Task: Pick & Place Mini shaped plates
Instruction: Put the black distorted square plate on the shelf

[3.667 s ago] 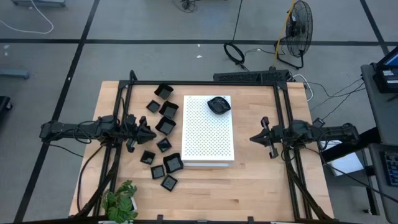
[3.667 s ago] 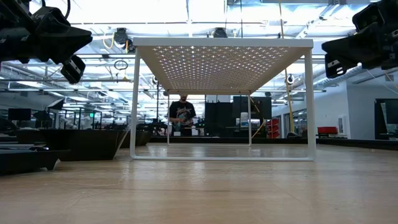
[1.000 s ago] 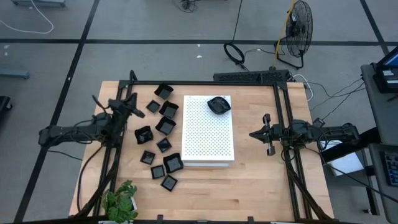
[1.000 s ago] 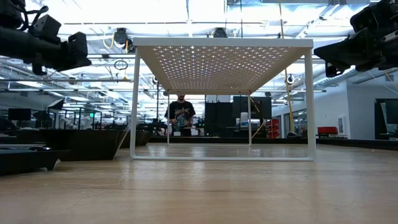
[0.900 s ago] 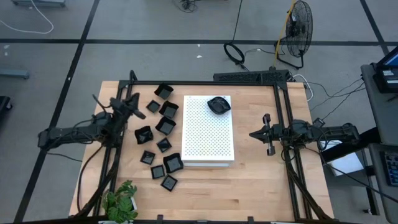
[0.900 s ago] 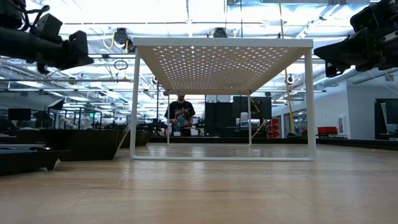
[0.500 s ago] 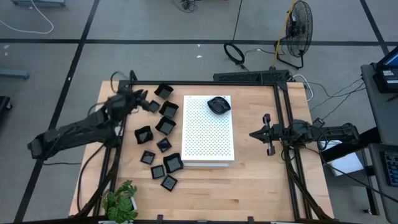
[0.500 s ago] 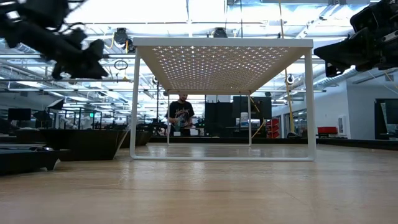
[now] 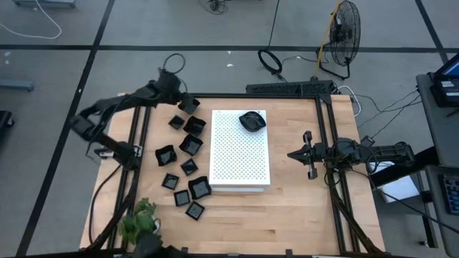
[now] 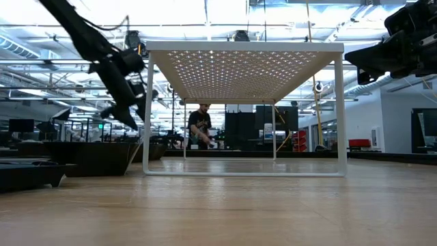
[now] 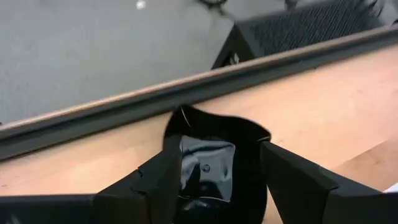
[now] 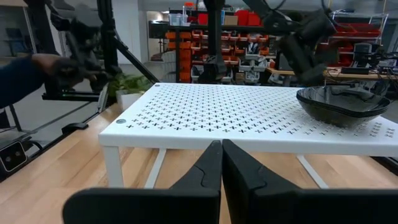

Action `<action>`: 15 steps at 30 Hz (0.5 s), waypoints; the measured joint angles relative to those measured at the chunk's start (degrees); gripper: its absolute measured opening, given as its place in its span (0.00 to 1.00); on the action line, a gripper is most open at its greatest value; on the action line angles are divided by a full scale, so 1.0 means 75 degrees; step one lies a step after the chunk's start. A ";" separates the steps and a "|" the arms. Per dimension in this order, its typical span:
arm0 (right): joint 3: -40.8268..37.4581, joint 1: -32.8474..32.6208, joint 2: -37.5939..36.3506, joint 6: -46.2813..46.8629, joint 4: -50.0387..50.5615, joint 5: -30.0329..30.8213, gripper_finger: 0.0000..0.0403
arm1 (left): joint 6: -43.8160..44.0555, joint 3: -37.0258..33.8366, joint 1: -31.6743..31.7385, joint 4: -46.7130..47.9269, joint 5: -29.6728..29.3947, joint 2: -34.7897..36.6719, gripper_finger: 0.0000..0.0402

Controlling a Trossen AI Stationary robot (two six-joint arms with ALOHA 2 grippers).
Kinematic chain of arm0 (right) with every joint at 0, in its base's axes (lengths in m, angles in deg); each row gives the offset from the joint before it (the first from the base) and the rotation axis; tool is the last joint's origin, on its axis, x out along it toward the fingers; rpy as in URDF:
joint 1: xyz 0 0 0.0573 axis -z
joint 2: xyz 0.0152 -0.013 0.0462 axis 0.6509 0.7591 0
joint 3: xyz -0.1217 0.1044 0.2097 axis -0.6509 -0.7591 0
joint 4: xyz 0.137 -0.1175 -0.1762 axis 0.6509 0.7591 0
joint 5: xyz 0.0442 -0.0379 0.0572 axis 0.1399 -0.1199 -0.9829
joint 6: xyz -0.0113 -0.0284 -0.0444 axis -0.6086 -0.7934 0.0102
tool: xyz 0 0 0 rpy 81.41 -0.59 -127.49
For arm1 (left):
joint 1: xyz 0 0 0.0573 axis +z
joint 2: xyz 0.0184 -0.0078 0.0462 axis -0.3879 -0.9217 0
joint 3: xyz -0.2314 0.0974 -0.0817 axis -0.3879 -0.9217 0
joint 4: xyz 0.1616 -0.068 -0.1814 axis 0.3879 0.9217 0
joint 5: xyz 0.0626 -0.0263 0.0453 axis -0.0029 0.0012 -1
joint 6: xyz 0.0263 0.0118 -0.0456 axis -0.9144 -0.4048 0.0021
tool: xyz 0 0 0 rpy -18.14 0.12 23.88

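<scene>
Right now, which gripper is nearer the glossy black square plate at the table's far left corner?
Left. The left gripper hangs open right over that glossy black square plate; the right gripper waits shut beyond the white perforated board.

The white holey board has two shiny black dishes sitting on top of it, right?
Not quite. The white perforated rectangular board carries only one glossy black rounded dish, near its far corner. The high view shows this; the other small black dishes lie on the wooden table beside it.

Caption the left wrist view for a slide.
Left gripper open over a small glossy black square dish near the wooden table's back edge.
</scene>
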 joint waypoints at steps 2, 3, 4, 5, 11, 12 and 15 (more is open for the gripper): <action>0.0000 0.0000 0.0000 0.0000 0.0003 0.0000 0.00 | -0.0088 0.0176 -0.0008 0.0132 -0.0004 -0.0326 0.53; 0.0000 0.0000 0.0000 0.0000 0.0002 0.0000 0.00 | -0.0125 0.0194 -0.0016 0.0150 -0.0018 -0.0426 0.53; 0.0000 0.0000 0.0000 0.0000 0.0000 0.0000 0.00 | -0.0128 0.0195 -0.0044 0.0171 -0.0067 -0.0494 0.52; 0.0000 0.0002 0.0000 0.0000 0.0003 0.0000 0.00 | -0.0112 0.0195 -0.0067 0.0186 -0.0217 -0.0524 0.51; 0.0000 0.0000 -0.0001 0.0000 0.0002 0.0000 0.00 | -0.0181 0.0195 -0.0208 0.0499 -0.0626 -0.0400 0.49; 0.0000 0.0000 0.0000 0.0000 0.0002 0.0000 0.00 | -0.0268 0.0195 -0.0262 0.0474 -0.0578 -0.0358 0.49; 0.0002 0.0003 -0.0002 0.0000 0.0003 0.0000 0.00 | -0.0722 0.0198 -0.0428 0.0652 -0.0166 -0.0149 0.49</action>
